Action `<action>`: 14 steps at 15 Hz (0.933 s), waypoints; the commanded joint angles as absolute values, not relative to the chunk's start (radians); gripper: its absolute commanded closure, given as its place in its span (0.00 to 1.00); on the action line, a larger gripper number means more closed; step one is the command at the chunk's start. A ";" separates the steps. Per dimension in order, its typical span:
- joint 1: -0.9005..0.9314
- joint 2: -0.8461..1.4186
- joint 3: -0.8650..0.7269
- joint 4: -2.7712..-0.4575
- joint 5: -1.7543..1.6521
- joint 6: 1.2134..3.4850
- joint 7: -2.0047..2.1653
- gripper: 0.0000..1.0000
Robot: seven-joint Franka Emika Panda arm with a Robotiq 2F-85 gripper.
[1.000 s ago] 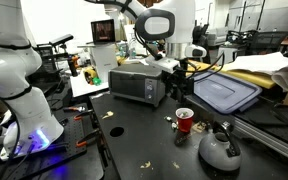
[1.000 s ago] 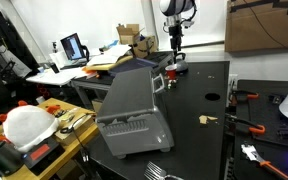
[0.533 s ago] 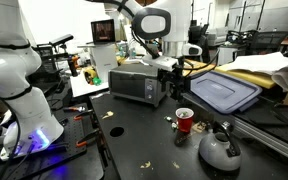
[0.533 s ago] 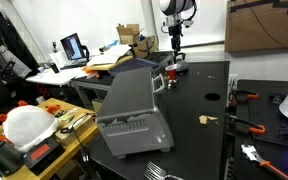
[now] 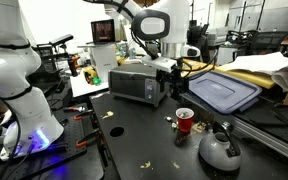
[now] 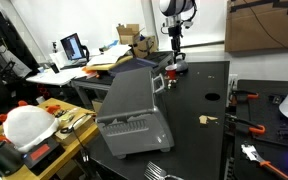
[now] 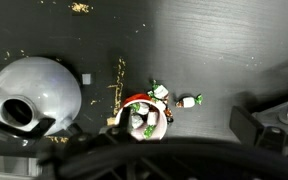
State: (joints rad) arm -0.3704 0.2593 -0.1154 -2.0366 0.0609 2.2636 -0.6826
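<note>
My pincer [image 6: 174, 50] hangs spread wide, holding nothing, above the cup [image 7: 144, 118] standing just beside the kettle [image 7: 34, 92]. The cup looks light and thin-walled, easily crushed or tipped; I judge opposite rim sides the best hold. Sweets lie past the cup from the kettle.

text check, live | nothing readable anywhere | red cup [image 5: 184, 118]: markings too blurred | toaster oven [image 5: 136, 86]: panel print too small | monitor [image 5: 103, 31]: screen illegible
</note>
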 commanded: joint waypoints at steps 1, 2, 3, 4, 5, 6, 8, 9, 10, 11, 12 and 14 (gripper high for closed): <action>-0.362 0.275 -0.128 -2.006 0.098 2.261 -0.704 0.00; -0.364 0.282 -0.127 -1.997 0.107 2.266 -0.709 0.00; -0.364 0.287 -0.129 -1.986 0.106 2.267 -0.704 0.00; -0.367 0.288 -0.130 -1.979 0.110 2.266 -0.705 0.00; -0.371 0.286 -0.132 -1.970 0.115 2.263 -0.709 0.00; -0.377 0.282 -0.132 -1.963 0.128 2.253 -0.717 0.00; -0.384 0.261 -0.136 -1.967 0.143 2.257 -0.728 0.00; -0.387 0.244 -0.138 -1.975 0.149 2.259 -0.734 0.00; -0.391 0.231 -0.139 -1.979 0.158 2.254 -0.740 0.00; -0.394 0.212 -0.141 -1.988 0.163 2.246 -0.746 0.00; -0.398 0.195 -0.140 -1.995 0.176 2.234 -0.761 0.00; -0.397 0.149 -0.144 -2.020 0.194 2.201 -0.795 0.00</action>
